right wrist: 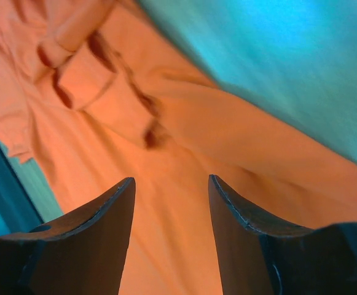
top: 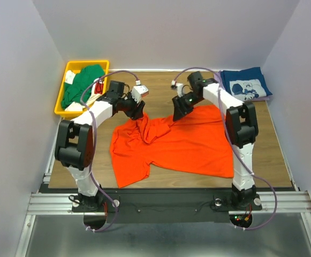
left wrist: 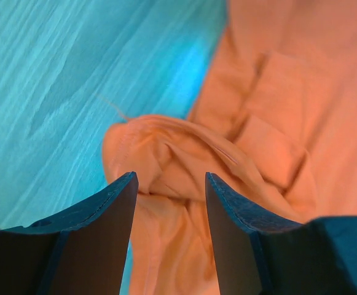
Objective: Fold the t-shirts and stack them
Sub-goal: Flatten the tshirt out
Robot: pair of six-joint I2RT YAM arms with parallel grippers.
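Note:
A bright orange t-shirt [top: 182, 142] lies spread across the middle of the table, its upper left part bunched into folds [top: 144, 126]. My left gripper [top: 138, 111] hangs open just over that bunched cloth [left wrist: 166, 153], with nothing pinched between its fingers [left wrist: 113, 209]. My right gripper [top: 177, 113] is open too, above the shirt's top edge [right wrist: 166, 141], and holds nothing. A folded navy t-shirt with white print [top: 246, 85] rests at the back right corner. A green t-shirt [top: 83, 83] is heaped in the bin.
The yellow plastic bin [top: 60, 110] stands at the back left and also holds some white and red items. Bare wooden table [top: 273, 144] shows to the right of the orange shirt. Grey walls close in the left, back and right sides.

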